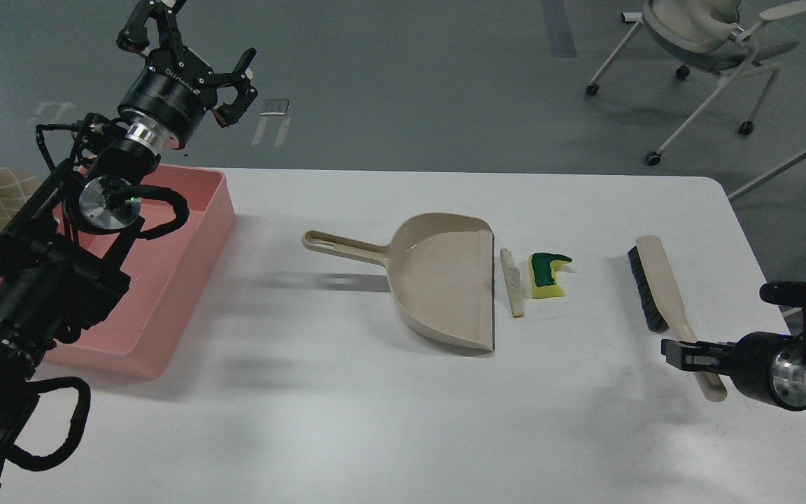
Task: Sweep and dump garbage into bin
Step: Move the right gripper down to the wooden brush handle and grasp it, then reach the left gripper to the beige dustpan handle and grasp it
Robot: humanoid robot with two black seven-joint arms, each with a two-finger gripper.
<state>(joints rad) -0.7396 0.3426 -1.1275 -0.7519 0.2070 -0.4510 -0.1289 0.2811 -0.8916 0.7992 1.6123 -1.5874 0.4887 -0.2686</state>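
Your left gripper [189, 52] is raised above the far-left table edge, past the pink bin [186, 252], fingers spread apart and holding nothing. Your right gripper [683, 352] comes in low from the right, right at the handle end of the brush [658, 294]; it's seen dark and side-on, so I can't tell whether the fingers are apart or closed, or whether they touch the handle. Brush lies flat on the white table [375, 420], bristles facing left. Garbage sits mid-table: pale strip [512, 283] just beside the dustpan's [445, 280] open edge, yellow sponge piece [548, 275] with green top just right of the strip, apart from it. Dustpan lies flat, handle pointing left toward the bin, well apart from it. Bin is at the table's left edge, partly hidden behind your left arm.
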